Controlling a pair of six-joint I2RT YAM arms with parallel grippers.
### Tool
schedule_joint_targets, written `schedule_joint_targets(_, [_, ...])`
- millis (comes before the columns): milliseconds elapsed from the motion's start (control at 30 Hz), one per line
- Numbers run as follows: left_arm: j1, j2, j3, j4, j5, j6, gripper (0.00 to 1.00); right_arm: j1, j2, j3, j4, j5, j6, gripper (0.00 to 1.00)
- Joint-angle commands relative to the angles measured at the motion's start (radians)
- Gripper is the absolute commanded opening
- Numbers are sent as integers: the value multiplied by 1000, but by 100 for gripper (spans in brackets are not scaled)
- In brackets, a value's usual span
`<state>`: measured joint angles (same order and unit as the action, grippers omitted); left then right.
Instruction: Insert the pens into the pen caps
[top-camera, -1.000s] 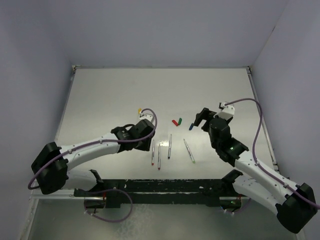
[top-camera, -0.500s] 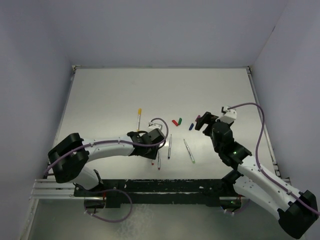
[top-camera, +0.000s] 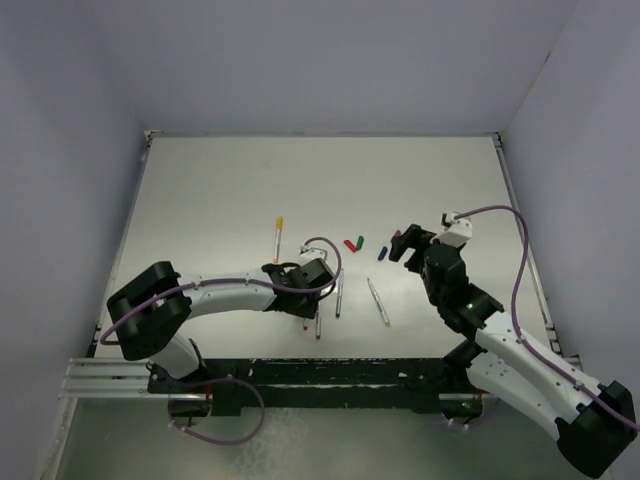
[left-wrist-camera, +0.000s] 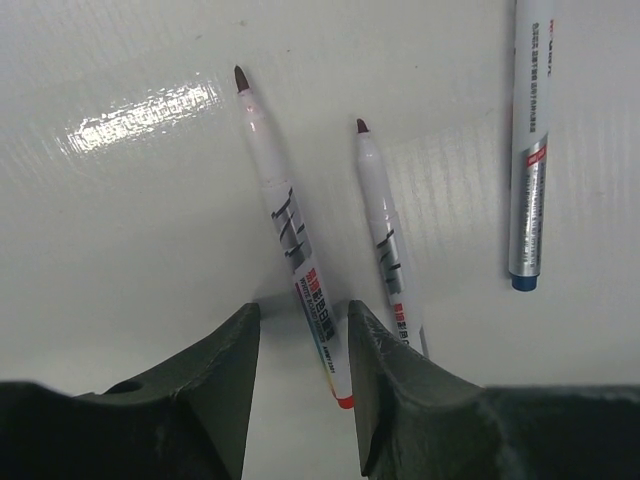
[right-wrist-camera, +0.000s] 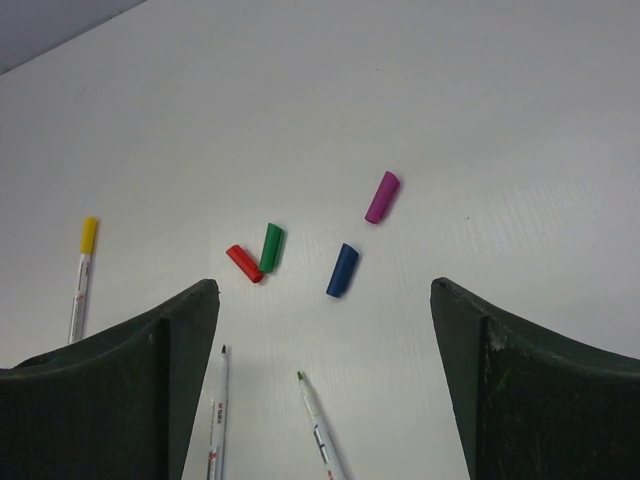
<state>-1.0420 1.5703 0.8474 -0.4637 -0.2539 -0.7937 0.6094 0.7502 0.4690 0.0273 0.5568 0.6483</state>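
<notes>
My left gripper (left-wrist-camera: 302, 330) is open and low over the table, its jaws straddling a white pen (left-wrist-camera: 290, 225) with a red end. This pen lies close against the right finger (left-wrist-camera: 380, 400). A second pen (left-wrist-camera: 385, 235) and a blue-ended pen (left-wrist-camera: 530, 150) lie just to its right. In the top view the left gripper (top-camera: 306, 303) is at the near pens (top-camera: 339, 290). My right gripper (right-wrist-camera: 322, 290) hangs open above the caps: red (right-wrist-camera: 243, 263), green (right-wrist-camera: 271, 246), blue (right-wrist-camera: 342, 270) and purple (right-wrist-camera: 382, 196). A green-tipped pen (right-wrist-camera: 320, 425) lies below them.
A pen wearing its yellow cap (top-camera: 278, 238) lies alone to the left of the loose caps. Pale walls stand at the back and on both sides of the white table (top-camera: 220, 190). The arms' black base rail (top-camera: 330, 375) runs along the near edge.
The left gripper has moved nearer and right, down onto the near pens. The right gripper shifted slightly and stays open.
</notes>
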Motion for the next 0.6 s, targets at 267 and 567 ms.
schedule_joint_targets(267, [-3,45,-21,-88,-12,-33,38,1,-67,3,31,-13,23,87])
schedule_joint_targets(567, [-1,40,-32,-114,13,-7,32,2,-72,31,21,-36,25,86])
